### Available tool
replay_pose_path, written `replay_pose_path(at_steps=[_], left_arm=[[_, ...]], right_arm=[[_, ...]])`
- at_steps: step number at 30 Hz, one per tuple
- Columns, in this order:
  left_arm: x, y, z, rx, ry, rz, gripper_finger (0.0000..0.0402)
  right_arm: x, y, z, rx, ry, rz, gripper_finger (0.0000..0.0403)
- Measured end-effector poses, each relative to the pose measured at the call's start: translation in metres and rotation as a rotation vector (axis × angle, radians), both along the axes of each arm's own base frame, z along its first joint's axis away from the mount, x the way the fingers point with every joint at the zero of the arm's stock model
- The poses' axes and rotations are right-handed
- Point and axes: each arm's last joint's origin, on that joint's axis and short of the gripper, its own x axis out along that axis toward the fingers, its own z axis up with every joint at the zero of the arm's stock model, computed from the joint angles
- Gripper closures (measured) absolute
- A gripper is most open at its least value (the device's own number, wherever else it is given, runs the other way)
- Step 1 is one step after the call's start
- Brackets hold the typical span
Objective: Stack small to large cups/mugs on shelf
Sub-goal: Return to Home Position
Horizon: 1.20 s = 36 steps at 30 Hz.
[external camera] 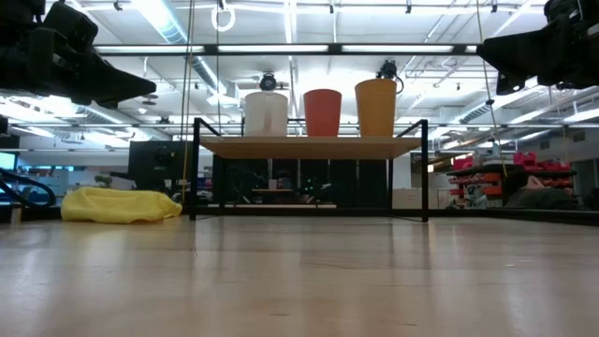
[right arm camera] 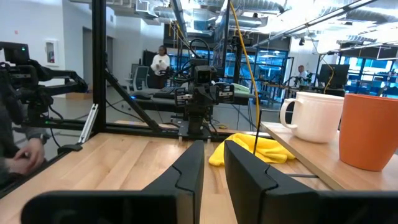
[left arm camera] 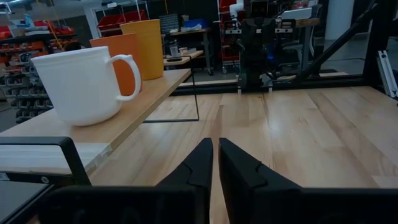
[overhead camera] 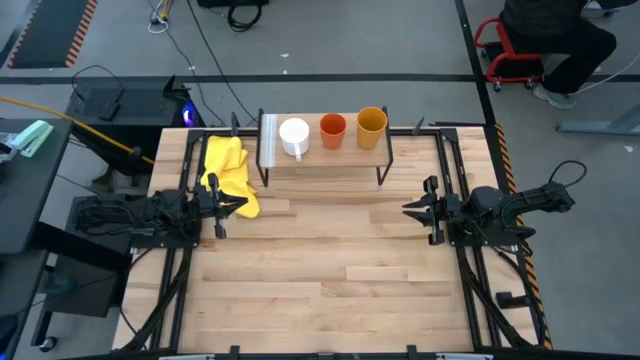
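Three cups stand upright in a row on the shelf at the table's far edge: the white mug on the left, handle facing the near edge, the orange-red cup in the middle, and the taller yellow-orange cup on the right. The low view shows the mug, orange-red cup and yellow-orange cup on the plank. My left gripper hovers shut, left of the shelf. My right gripper hovers right of it, fingers a narrow gap apart. Both hold nothing.
A crumpled yellow cloth lies on the table beside the shelf's left legs, close to my left gripper. Bare wooden tabletop spreads between the arms and toward the near edge. A person's hand shows beyond the table.
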Motion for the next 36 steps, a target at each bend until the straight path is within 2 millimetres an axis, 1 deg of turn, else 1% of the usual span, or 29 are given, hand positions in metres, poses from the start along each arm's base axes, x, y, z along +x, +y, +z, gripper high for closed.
replay_pose_path(at_steps=[12, 23, 36], left_arm=[[0.0000, 0.0000, 0.0000, 0.000, 0.000, 0.000, 0.0376], [0.0000, 0.0000, 0.0000, 0.000, 0.000, 0.000, 0.0366], [0.0000, 0.0000, 0.0000, 0.000, 0.000, 0.000, 0.0375]], right_arm=[[0.0000, 0.0000, 0.0000, 0.000, 0.000, 0.000, 0.0331], [0.0000, 0.0000, 0.0000, 0.000, 0.000, 0.000, 0.0331], [0.0000, 0.0000, 0.0000, 0.000, 0.000, 0.000, 0.0331]])
